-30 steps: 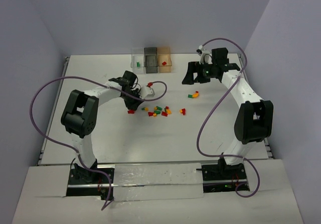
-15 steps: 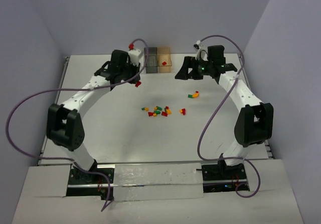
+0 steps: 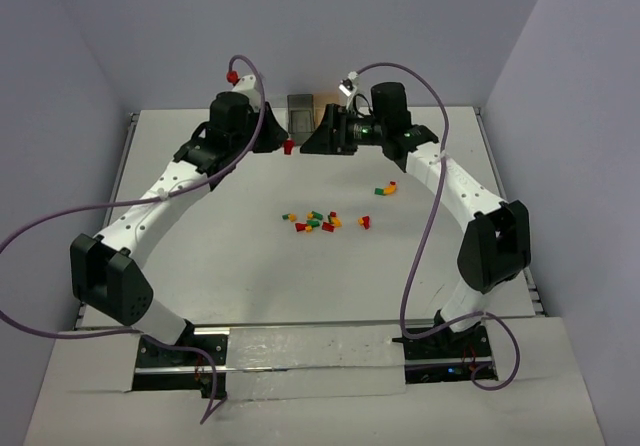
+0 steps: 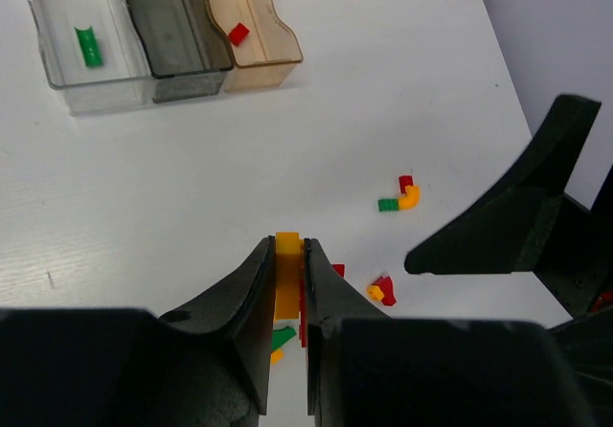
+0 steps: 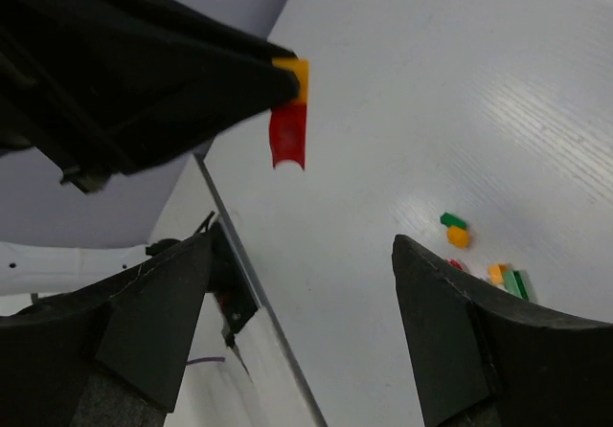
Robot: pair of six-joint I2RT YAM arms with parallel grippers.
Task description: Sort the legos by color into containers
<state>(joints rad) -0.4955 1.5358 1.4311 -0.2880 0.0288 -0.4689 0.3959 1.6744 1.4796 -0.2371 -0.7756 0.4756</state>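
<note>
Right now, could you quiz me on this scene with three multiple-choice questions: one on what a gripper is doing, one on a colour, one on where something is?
1. The left gripper is:
A. open and empty
B. shut on a yellow-and-red lego piece
C. shut on a blue brick

2. The single lego inside the orange-tinted box is:
A. green
B. yellow
C. red

3. A green lego lies in:
A. the clear box
B. the orange-tinted box
C. neither

Answers:
1 B, its fingers pinch the piece.
2 C, it is plainly red.
3 A, it lies on that box's floor.
</note>
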